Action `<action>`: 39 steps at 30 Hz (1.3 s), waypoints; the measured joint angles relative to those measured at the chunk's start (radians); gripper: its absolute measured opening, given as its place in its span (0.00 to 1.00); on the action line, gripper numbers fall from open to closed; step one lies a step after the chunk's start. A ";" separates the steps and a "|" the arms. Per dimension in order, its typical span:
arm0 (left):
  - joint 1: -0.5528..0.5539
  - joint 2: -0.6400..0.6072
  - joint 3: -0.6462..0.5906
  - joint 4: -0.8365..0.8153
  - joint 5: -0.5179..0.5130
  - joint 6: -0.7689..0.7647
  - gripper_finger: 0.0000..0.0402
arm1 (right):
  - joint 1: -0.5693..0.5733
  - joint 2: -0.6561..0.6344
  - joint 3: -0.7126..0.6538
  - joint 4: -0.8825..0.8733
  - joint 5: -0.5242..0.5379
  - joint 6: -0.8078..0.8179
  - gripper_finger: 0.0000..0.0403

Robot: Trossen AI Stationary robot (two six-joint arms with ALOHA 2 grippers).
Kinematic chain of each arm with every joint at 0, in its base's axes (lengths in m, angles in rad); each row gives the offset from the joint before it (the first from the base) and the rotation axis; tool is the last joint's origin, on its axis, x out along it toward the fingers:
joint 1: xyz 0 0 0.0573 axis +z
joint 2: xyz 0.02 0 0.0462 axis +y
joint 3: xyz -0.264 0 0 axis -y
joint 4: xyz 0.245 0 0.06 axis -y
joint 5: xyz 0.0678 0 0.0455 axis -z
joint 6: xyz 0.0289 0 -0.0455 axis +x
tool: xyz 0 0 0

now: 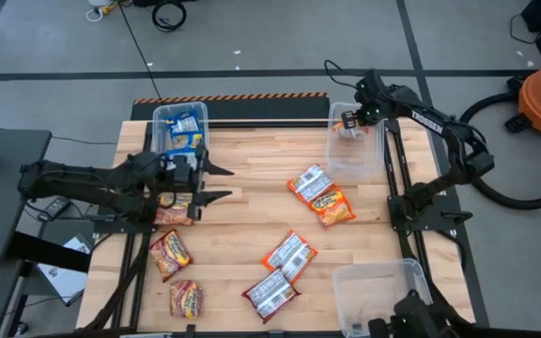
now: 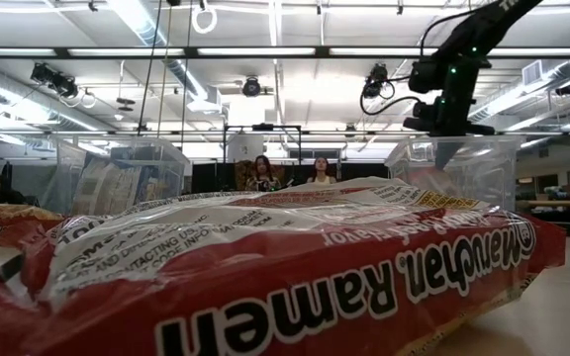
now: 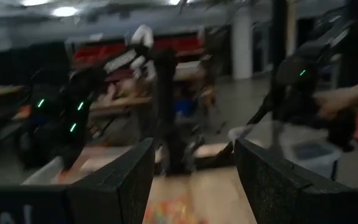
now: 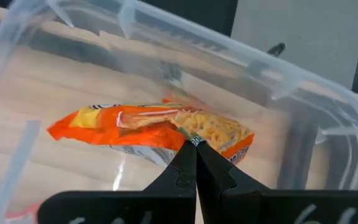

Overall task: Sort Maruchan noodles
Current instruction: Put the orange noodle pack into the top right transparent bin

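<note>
The wooden worktop (image 1: 252,169) carries loose noodle packets in the open. Two orange packets (image 1: 321,195) lie side by side right of the middle, near the far right bin. Two red packets (image 1: 281,274) lie toward the near edge, one just beyond the other; the low view looks straight across one of them, which fills its foreground and blocks most of the worktop behind. On the left side lie an orange packet (image 1: 169,252) and, nearer the edge, another packet (image 1: 185,298). One more packet (image 1: 171,214) shows partly beneath the left arm.

Three clear bins stand on the worktop. The far left bin (image 1: 161,117) holds blue-and-yellow packets (image 1: 186,131). The far right bin (image 1: 378,160) has one orange packet (image 4: 160,127) above its floor, hanging from the right claw's fingertips. The near right bin (image 1: 383,282) sits at the front corner; I cannot tell what is in it.

The left claw (image 1: 222,183) reaches level over the worktop just in front of the far left bin, its two fingers (image 1: 216,170) spread apart and holding nothing. The right arm stretches to the far edge, and the right claw (image 4: 194,147) hangs above the far right bin, pointing down with its fingers closed on the orange packet, holding it.
</note>
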 joint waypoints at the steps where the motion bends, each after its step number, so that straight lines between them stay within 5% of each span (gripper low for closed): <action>1: -0.017 -0.015 0.000 -0.038 -0.042 -0.001 0.57 | -0.002 0.011 0.015 -0.019 0.003 0.000 0.00; 5: -0.085 -0.060 0.000 -0.168 -0.203 0.007 0.57 | -0.007 0.050 0.081 -0.116 0.072 0.000 0.00; 9: -0.127 -0.076 -0.006 -0.245 -0.256 0.004 0.57 | -0.006 0.074 0.112 -0.162 0.083 0.003 0.00; 19: -0.072 -0.074 -0.368 0.249 -0.253 -0.063 0.57 | -0.006 0.120 0.122 -0.175 0.084 0.051 0.00; 39: 0.021 -0.075 -0.380 0.294 -0.253 0.025 0.57 | 0.032 0.118 0.122 -0.194 0.020 0.240 0.00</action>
